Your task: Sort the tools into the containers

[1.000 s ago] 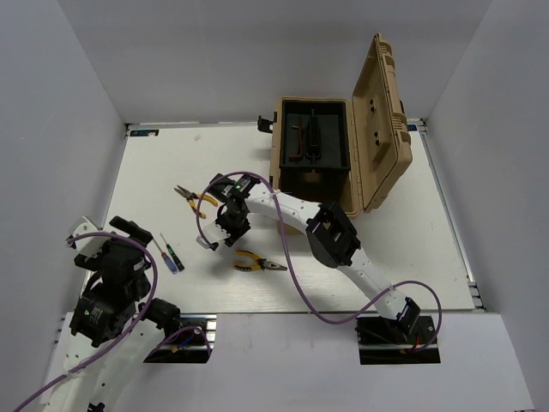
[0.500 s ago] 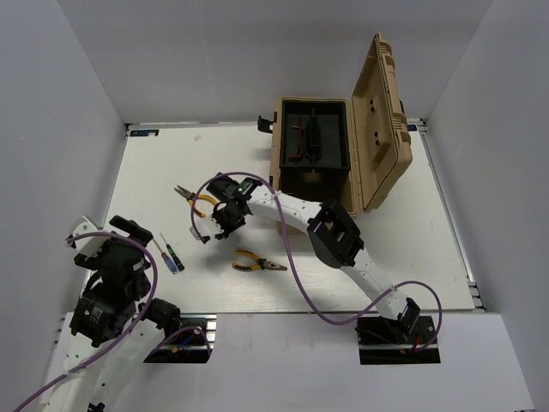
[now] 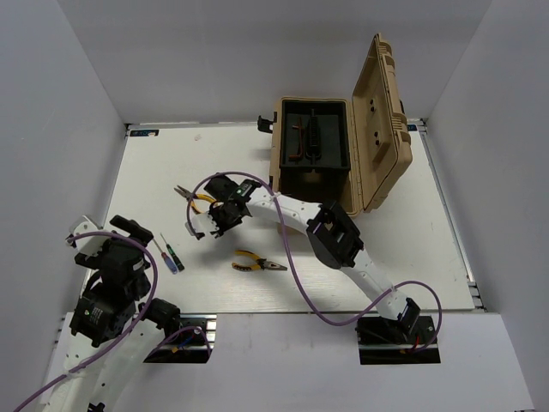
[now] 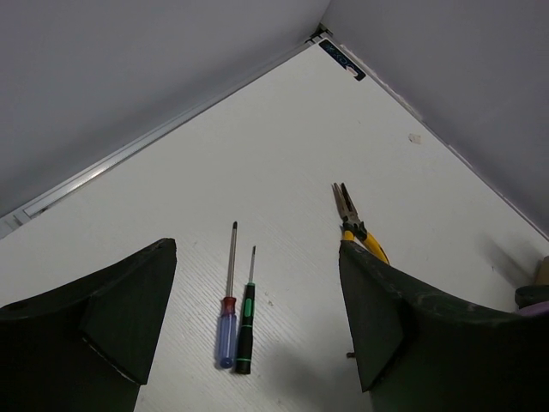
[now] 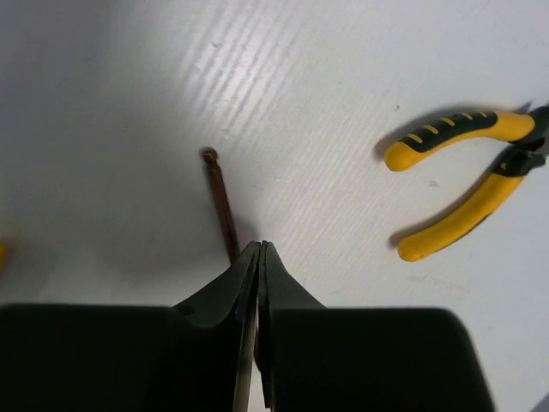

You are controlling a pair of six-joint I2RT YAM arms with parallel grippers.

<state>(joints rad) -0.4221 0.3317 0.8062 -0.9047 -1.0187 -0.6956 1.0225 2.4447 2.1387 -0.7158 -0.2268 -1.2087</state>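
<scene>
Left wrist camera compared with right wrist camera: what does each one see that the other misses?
Only the left wrist: the open left gripper, a blue-handled screwdriver and a green-handled screwdriver side by side. Only the right wrist: the right gripper closed, with a dark hex key on the table by its fingertips. Both: the white table and yellow-handled pliers, though possibly not the same pair.

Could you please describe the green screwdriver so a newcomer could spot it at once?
From the open tan toolbox at the far edge of the table, look to the near left, where two screwdrivers lie side by side. The green screwdriver is the shorter, with a green-and-black handle; its neighbour's is blue and red.
</scene>
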